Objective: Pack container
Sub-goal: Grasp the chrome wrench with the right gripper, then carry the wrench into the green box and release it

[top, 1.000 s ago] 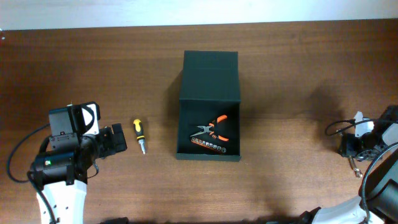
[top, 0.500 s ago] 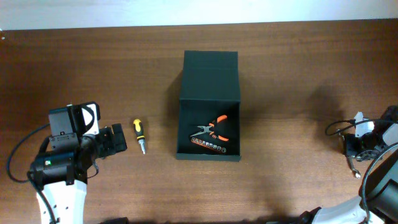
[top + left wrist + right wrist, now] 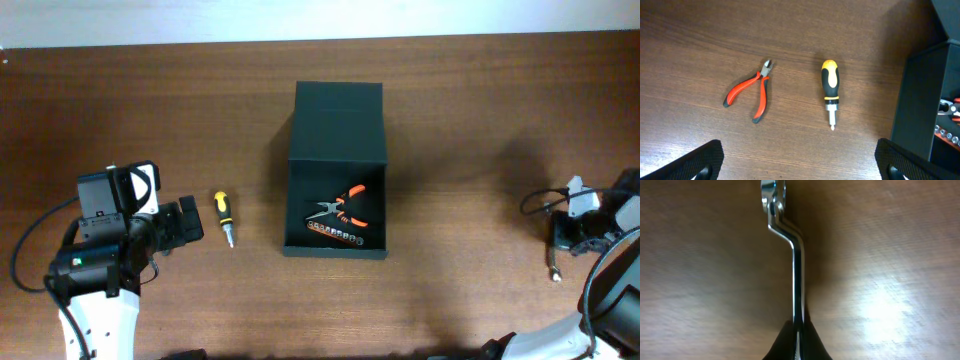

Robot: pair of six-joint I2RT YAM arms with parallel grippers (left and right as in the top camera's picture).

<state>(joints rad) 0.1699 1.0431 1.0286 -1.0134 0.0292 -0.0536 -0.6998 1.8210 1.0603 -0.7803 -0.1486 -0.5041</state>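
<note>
The container is a dark green-black box, open at the table's middle, its lid lying flat behind it. Orange pliers and a strip of bits lie inside. The box wall also shows in the left wrist view. My left gripper is open and empty just left of a yellow-black screwdriver, which also shows in the left wrist view. Its fingers are spread wide. My right gripper is shut on a silver offset wrench at the far right.
Red-handled cutters lie on the wood left of the screwdriver; in the overhead view my left arm hides them. The wooden table runs to a pale wall at the back. A cable loops by my right arm.
My right gripper has shifted slightly left with the wrench, which now hangs straighter. The left arm, screwdriver and container have not moved.
</note>
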